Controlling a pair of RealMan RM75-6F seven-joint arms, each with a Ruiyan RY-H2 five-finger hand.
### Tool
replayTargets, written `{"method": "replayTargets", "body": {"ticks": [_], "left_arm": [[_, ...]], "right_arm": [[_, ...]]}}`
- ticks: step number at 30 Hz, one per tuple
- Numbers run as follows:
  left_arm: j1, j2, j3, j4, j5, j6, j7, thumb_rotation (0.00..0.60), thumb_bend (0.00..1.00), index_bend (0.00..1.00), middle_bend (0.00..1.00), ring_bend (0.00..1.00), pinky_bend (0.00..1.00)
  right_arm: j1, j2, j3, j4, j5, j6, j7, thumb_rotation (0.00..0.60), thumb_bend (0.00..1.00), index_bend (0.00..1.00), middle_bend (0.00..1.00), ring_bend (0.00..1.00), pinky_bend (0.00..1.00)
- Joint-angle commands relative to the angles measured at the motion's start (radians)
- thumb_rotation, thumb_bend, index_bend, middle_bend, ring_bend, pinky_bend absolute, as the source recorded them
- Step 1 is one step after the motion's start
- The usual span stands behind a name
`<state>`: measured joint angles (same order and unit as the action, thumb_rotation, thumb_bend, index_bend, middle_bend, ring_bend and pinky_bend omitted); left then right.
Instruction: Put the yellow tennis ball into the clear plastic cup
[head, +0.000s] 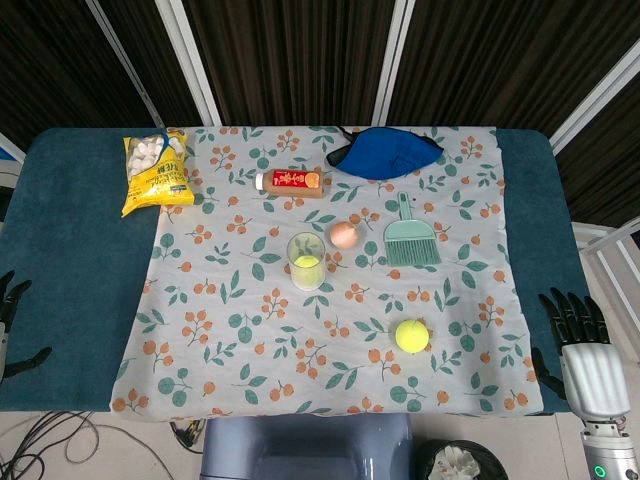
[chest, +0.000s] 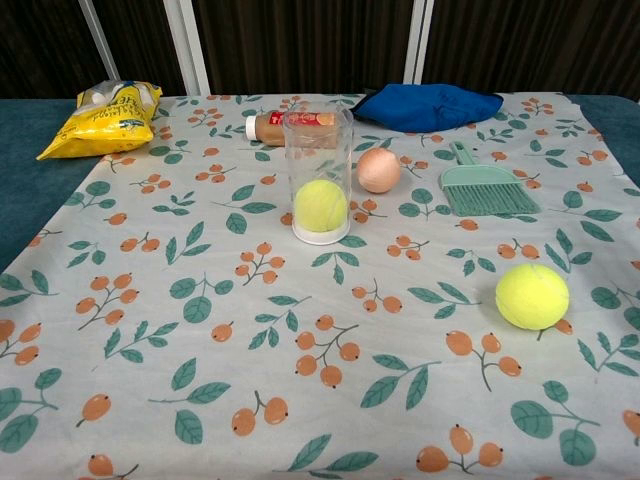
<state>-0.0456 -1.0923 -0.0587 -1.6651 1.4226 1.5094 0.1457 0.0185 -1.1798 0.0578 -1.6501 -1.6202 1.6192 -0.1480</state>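
Note:
A clear plastic cup (head: 306, 261) (chest: 317, 176) stands upright near the middle of the floral cloth, with a yellow tennis ball (chest: 320, 205) (head: 306, 265) inside it at the bottom. A second yellow tennis ball (head: 411, 335) (chest: 532, 296) lies loose on the cloth toward the front right. My right hand (head: 583, 345) hangs off the table's right edge, fingers spread and holding nothing. My left hand (head: 10, 318) shows only partly at the left edge of the head view, fingers apart and empty. Neither hand appears in the chest view.
A peach-coloured egg (head: 344, 234) (chest: 378, 170) sits just right of the cup. A green hand brush (head: 411, 238) (chest: 484, 188), a blue cloth (head: 385, 153) (chest: 428, 105), a bottle lying down (head: 290, 181) (chest: 270, 126) and a yellow snack bag (head: 158, 171) (chest: 106, 113) lie further back.

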Motion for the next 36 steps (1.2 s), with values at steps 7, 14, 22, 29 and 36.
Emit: {"method": "replayTargets", "body": {"ticks": [7, 14, 22, 29, 36], "left_arm": [[0.002, 0.003, -0.002, 0.0, -0.003, 0.003, -0.005, 0.6, 0.0, 0.13, 0.0, 0.01, 0.06], [0.004, 0.006, -0.004, 0.0, -0.004, 0.007, -0.012, 0.6, 0.0, 0.13, 0.0, 0.01, 0.06], [0.004, 0.007, -0.006, 0.001, -0.007, 0.006, -0.013, 0.6, 0.0, 0.13, 0.0, 0.01, 0.06], [0.009, 0.02, -0.007, -0.008, -0.009, 0.01, -0.041, 0.6, 0.0, 0.13, 0.0, 0.01, 0.06], [0.012, 0.028, -0.008, -0.007, -0.008, 0.013, -0.057, 0.6, 0.0, 0.13, 0.0, 0.01, 0.06]], "right_arm": [[-0.002, -0.001, 0.002, -0.001, 0.003, 0.003, -0.004, 0.6, 0.5, 0.09, 0.07, 0.04, 0.0], [0.005, 0.027, -0.022, -0.012, -0.019, -0.027, 0.02, 0.6, 0.5, 0.09, 0.07, 0.02, 0.0], [0.013, 0.047, -0.032, -0.017, -0.026, -0.046, 0.061, 0.6, 0.5, 0.08, 0.07, 0.02, 0.0], [0.013, 0.059, -0.044, -0.04, -0.031, -0.055, 0.092, 0.6, 0.5, 0.06, 0.06, 0.01, 0.0], [0.042, 0.073, -0.052, -0.055, -0.059, -0.094, 0.123, 0.6, 0.48, 0.05, 0.06, 0.01, 0.0]]}}
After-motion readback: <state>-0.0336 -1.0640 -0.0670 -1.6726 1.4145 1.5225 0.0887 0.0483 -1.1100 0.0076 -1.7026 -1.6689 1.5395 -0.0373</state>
